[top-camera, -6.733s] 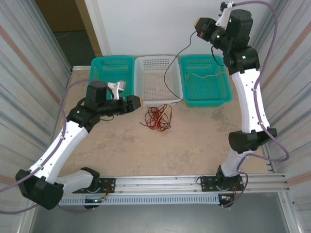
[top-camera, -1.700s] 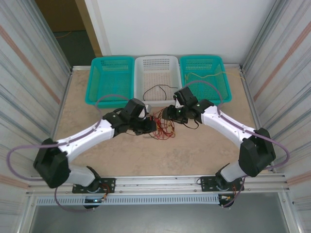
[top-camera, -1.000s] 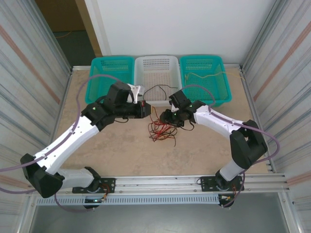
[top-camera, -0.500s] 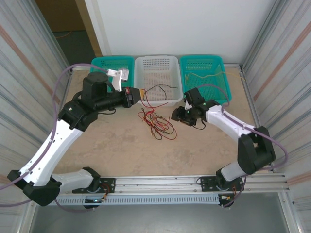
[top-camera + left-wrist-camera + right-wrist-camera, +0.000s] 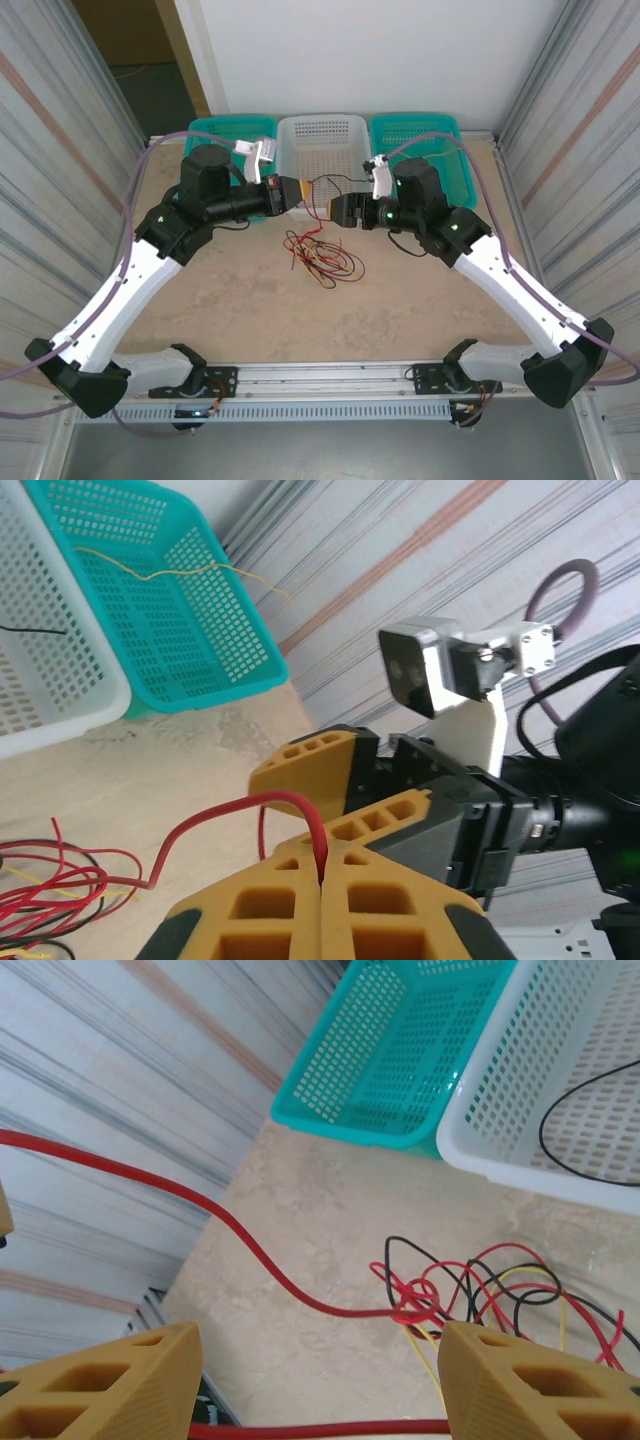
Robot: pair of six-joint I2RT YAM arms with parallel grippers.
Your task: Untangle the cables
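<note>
Your left end effector (image 5: 320, 872) is clenched on a red cable (image 5: 240, 800). The thin, glossy wire is pinched in the seam between two yellow-orange fingers with moulded pockets, then arcs down toward the heap. How much of it lies beyond the fingers is hidden.

Your right end effector (image 5: 318, 1380) is released, its matching blocky fingers spread wide. A red strand runs across the gap at the bottom edge of the right wrist view. The frame cuts it off, so you cannot tell whether it touches a finger.

The other cables (image 5: 325, 258) lie in a loose, curly tangle of red, black and yellow on the mottled beige table (image 5: 230, 300). The tangle is near the middle, toward the far edge, and overlaps too much to count strands.

Three perforated plastic baskets line the far edge:
- **Left teal basket (image 5: 215, 128):** mostly hidden behind your left arm.
- **White basket (image 5: 320, 122):** holds a thin black cable (image 5: 545, 1130).
- **Right teal basket (image 5: 420, 120):** holds a wavy yellow cable (image 5: 140, 577).
</note>
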